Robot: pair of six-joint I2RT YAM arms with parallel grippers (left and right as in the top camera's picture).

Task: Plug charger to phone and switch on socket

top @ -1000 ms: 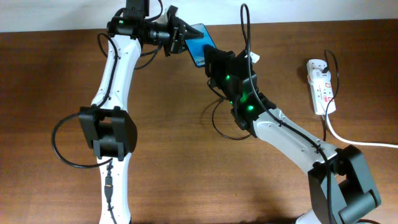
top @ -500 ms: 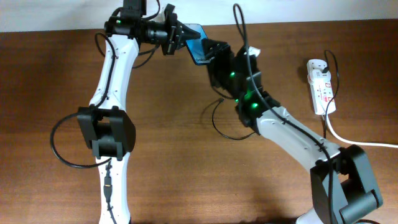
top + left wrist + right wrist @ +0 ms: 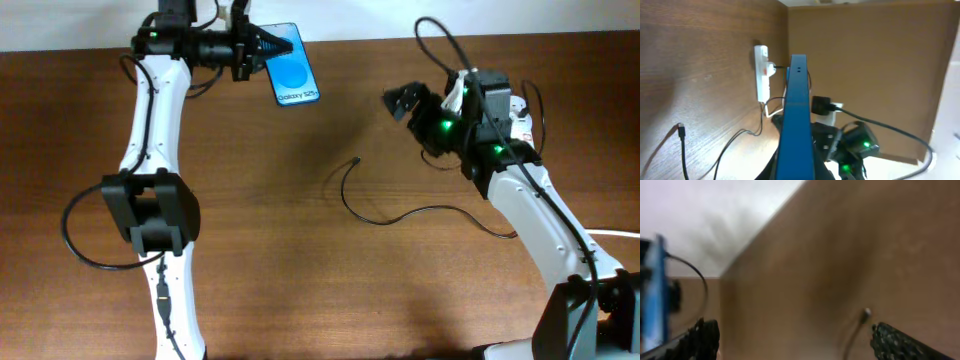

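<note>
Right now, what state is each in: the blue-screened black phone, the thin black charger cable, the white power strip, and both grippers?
Blue-screened black phone: screen lit, gripped, no cable in it.
Thin black charger cable: loose on the table, plug end free.
White power strip: one outlet occupied; switch position cannot be told.
Left gripper: shut on the phone.
Right gripper: open, empty.
</note>
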